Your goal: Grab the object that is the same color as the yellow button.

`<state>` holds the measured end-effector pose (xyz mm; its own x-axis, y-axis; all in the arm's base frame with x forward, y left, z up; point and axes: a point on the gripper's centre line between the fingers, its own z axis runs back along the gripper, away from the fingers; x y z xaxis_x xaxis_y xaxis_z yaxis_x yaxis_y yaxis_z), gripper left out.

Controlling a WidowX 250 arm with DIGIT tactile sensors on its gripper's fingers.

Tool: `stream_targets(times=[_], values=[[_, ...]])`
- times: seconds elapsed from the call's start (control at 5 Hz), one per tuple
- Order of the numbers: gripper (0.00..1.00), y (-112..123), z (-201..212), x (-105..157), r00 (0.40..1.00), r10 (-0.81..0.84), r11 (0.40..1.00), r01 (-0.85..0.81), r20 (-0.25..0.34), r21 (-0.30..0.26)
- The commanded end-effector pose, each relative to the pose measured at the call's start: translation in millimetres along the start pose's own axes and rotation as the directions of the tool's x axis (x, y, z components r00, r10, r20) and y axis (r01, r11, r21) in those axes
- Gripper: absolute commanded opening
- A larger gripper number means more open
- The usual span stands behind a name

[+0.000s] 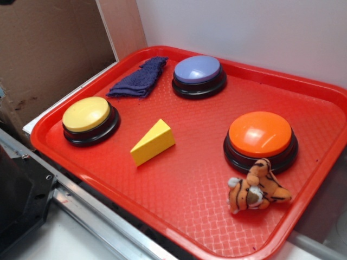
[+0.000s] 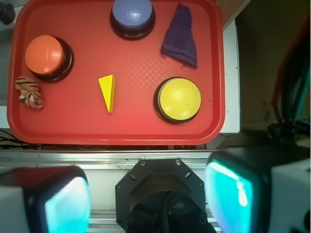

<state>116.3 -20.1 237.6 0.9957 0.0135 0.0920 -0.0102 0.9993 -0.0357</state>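
Observation:
A small yellow wedge, the object (image 1: 153, 142) (image 2: 107, 91), lies near the middle of the red tray (image 1: 179, 211) (image 2: 73, 131). The yellow button (image 1: 88, 117) (image 2: 179, 99), a round dome on a black base, stands beside it toward the tray's left end in the exterior view. My gripper (image 2: 148, 201) shows only in the wrist view. It hangs high above the robot's base, off the tray's near edge, open, with nothing between its teal pads (image 2: 231, 194).
On the tray also stand an orange button (image 1: 261, 138) (image 2: 45, 56) and a lavender-blue button (image 1: 198, 73) (image 2: 132, 14). A dark blue cloth (image 1: 138, 78) (image 2: 181, 36) lies at the back. A small tiger toy (image 1: 255, 189) (image 2: 29, 92) lies by the orange button. The black robot base (image 2: 163, 194) sits under the gripper.

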Motion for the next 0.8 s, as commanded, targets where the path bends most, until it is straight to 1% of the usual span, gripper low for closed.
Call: stream_targets(times=[0.0, 0.4, 0.6], values=[[1.00, 0, 0, 0, 1.000, 0.000, 1.000, 0.000, 0.000, 0.000], [1.00, 0, 0, 0, 1.000, 0.000, 1.000, 0.000, 0.000, 0.000], [1.00, 0, 6, 34, 0.996, -0.060, 0.998, 0.062, 0.059, -0.030]])
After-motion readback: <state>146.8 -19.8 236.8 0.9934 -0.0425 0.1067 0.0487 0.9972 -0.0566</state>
